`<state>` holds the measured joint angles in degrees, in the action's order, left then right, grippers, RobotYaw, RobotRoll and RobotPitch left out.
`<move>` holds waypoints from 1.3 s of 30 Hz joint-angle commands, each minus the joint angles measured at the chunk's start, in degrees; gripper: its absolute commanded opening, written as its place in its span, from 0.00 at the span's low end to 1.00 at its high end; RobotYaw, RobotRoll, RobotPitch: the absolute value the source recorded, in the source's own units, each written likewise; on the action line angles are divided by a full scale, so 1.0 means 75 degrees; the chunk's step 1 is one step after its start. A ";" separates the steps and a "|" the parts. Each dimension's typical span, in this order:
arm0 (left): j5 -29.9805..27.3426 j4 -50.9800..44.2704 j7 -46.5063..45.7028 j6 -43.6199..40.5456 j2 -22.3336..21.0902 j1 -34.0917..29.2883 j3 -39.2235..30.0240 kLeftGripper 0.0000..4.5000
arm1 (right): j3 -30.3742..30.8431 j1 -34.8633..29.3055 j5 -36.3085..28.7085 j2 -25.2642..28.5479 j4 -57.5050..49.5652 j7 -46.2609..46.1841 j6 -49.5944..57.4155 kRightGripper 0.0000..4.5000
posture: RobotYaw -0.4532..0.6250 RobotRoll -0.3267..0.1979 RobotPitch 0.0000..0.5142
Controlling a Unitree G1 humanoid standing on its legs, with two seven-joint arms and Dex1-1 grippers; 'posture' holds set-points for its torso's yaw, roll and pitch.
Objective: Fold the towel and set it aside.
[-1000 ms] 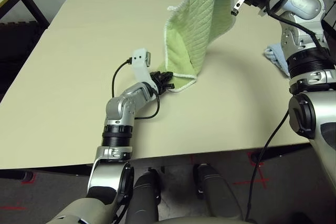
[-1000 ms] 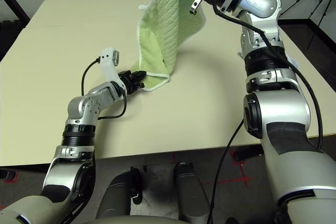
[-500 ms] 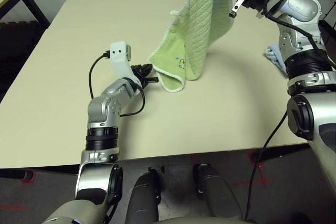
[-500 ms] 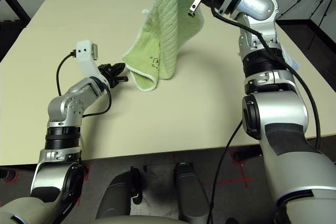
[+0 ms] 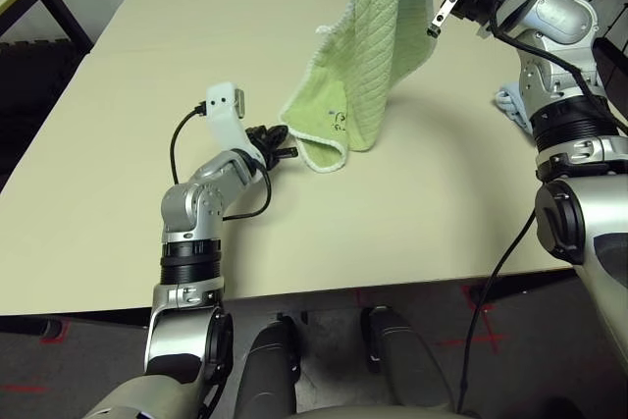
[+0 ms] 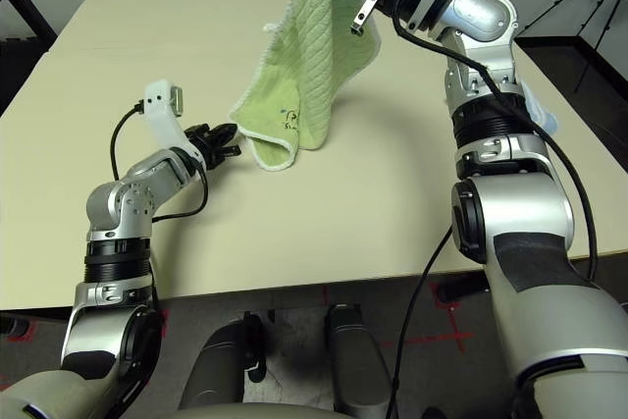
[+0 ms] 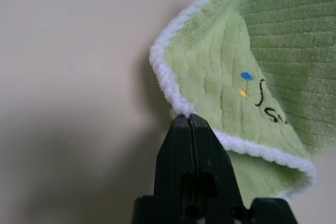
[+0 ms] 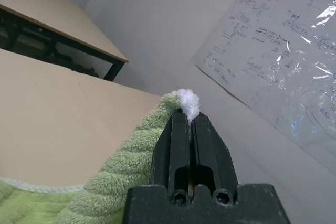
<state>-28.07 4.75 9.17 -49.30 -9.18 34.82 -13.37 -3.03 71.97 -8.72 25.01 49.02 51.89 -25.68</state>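
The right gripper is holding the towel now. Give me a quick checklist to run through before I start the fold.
1. Right gripper pinching the top corner of the towel: ok, fingers shut with white edging poking out between the tips.
2. Left gripper on the towel's lower edge: not ok, fingers shut just beside the white edging.
3. Towel lifted off the table: not ok, its lowest fold hangs down to the surface.
4. Towel spread flat between the grippers: not ok, it hangs bunched and curled.
5. Table space to the robot's left for laying it down: ok, bare.
6. Light blue cloth out of the way: ok, it lies beyond the right arm, apart from the towel.
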 commanded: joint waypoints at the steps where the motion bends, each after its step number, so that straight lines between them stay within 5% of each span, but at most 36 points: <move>1: -0.0083 0.0017 -0.0004 -0.0173 0.0033 -0.0081 -0.0037 0.13 | 0.0062 -0.0087 0.0075 0.0041 -0.0241 0.0009 0.0022 0.00 | 0.29 0.62 0.29; 11: -0.0413 0.0195 -0.0093 -0.0510 0.0259 0.0084 -0.0405 0.99 | 0.0066 -0.0093 0.0128 0.0050 -0.0240 0.0008 -0.0010 0.00 | 0.29 0.62 0.29; 24: -0.1264 0.1061 -0.0697 -0.0746 0.0702 0.0725 -0.1620 1.00 | 0.0065 -0.0133 0.0185 0.0078 -0.0296 0.0013 -0.0019 0.00 | 0.28 0.62 0.30; 28: -0.1302 0.1407 -0.0886 -0.0533 0.0663 0.0923 -0.1815 0.79 | 0.0071 -0.0162 0.0204 0.0084 -0.0318 0.0013 -0.0033 0.00 | 0.28 0.62 0.30; 37: -0.1231 0.1615 -0.0834 -0.0336 0.0574 0.0952 -0.1704 0.02 | 0.0067 -0.0273 0.0215 0.0081 -0.0456 -0.0039 0.0026 0.00 | 0.27 0.62 0.30; 39: -0.1243 0.1606 -0.0837 -0.0315 0.0591 0.0943 -0.1680 0.01 | 0.0060 -0.0320 0.0207 0.0077 -0.0498 -0.0059 0.0059 0.00 | 0.27 0.62 0.30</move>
<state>-37.18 16.23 2.99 -51.83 -4.75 41.94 -26.35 -2.98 70.43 -7.51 25.18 47.05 51.83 -25.62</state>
